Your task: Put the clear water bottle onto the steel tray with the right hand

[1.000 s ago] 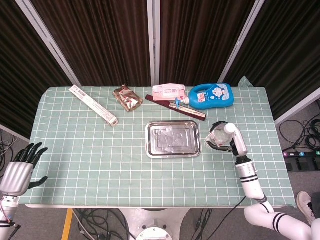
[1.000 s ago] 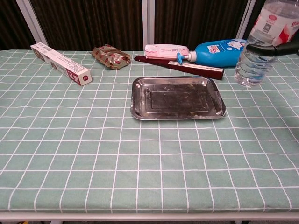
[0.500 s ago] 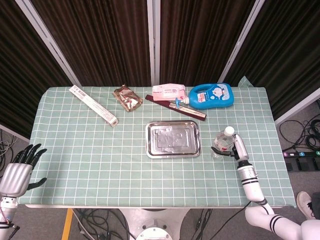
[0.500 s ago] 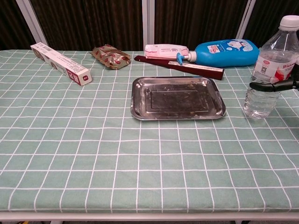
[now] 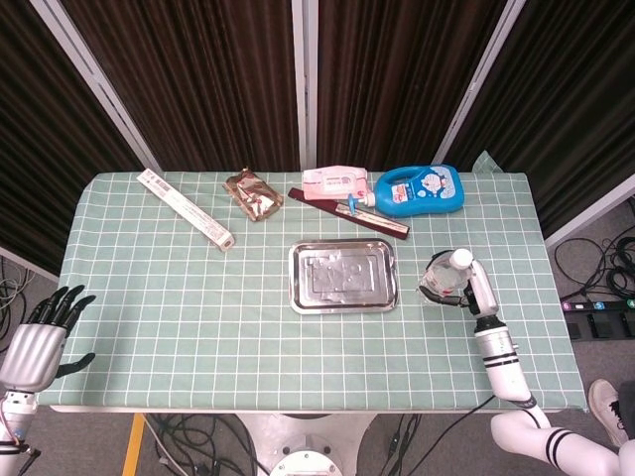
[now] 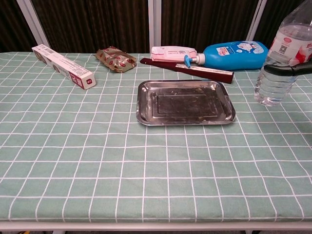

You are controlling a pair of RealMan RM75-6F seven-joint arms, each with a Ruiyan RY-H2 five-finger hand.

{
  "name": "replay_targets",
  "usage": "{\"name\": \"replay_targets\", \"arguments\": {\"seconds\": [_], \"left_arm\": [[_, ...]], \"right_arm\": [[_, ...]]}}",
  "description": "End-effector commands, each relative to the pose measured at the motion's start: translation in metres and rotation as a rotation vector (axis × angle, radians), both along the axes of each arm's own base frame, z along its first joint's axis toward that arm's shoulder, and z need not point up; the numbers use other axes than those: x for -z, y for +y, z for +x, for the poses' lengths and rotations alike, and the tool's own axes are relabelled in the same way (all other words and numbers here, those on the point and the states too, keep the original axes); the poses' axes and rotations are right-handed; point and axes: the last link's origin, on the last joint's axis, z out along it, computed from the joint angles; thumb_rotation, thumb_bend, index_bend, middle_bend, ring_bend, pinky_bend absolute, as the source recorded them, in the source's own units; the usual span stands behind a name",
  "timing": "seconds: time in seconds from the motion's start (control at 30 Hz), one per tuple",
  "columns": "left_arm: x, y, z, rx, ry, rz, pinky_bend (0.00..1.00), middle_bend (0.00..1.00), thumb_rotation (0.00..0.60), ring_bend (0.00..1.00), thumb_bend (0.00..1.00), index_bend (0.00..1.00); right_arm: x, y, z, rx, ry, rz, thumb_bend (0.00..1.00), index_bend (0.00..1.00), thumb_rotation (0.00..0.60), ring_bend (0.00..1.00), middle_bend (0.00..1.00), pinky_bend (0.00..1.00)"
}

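Observation:
The clear water bottle (image 5: 443, 279) has a white cap and a red and white label, and my right hand (image 5: 477, 291) grips it upright just right of the steel tray (image 5: 343, 279). In the chest view the bottle (image 6: 282, 63) stands tall at the right edge with a dark finger (image 6: 292, 69) wrapped around its middle. Its base is close over the cloth; I cannot tell whether it touches. The tray (image 6: 185, 101) is empty. My left hand (image 5: 38, 340) hangs open off the table's front left corner.
Along the far edge lie a long white box (image 5: 186, 208), a brown snack packet (image 5: 252, 194), a pink pack (image 5: 335, 182), a dark red stick (image 5: 349, 216) and a blue bottle on its side (image 5: 419, 189). A green checked cloth (image 5: 179, 297) covers the table.
The right hand brought the bottle down and nearer the front edge, then lifted it slightly back again. The bottle stays right of the tray. The left hand barely moved.

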Motion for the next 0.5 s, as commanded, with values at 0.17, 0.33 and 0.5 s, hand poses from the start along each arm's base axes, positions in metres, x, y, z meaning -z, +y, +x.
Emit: {"name": "replay_targets", "arguments": {"seconds": [0.17,0.33,0.5], "left_arm": [[-0.005,-0.003,-0.002,-0.013,0.003,0.011,0.19,0.19,0.600,0.10,0.11,0.21],[-0.006,-0.004,-0.003,-0.018,-0.002,0.015,0.19,0.19,0.600,0.10,0.11,0.21],[-0.003,-0.001,-0.003,-0.014,-0.012,0.006,0.19,0.19,0.600,0.10,0.11,0.21]], "right_arm": [[0.056,-0.005,0.052,-0.056,-0.038,0.117,0.13,0.62,0.600,0.32,0.51,0.43],[0.049,-0.008,0.054,-0.065,-0.011,0.077,0.13,0.62,0.600,0.32,0.51,0.44],[0.000,-0.010,0.021,-0.029,0.025,-0.037,0.13,0.62,0.600,0.32,0.51,0.44]]}}
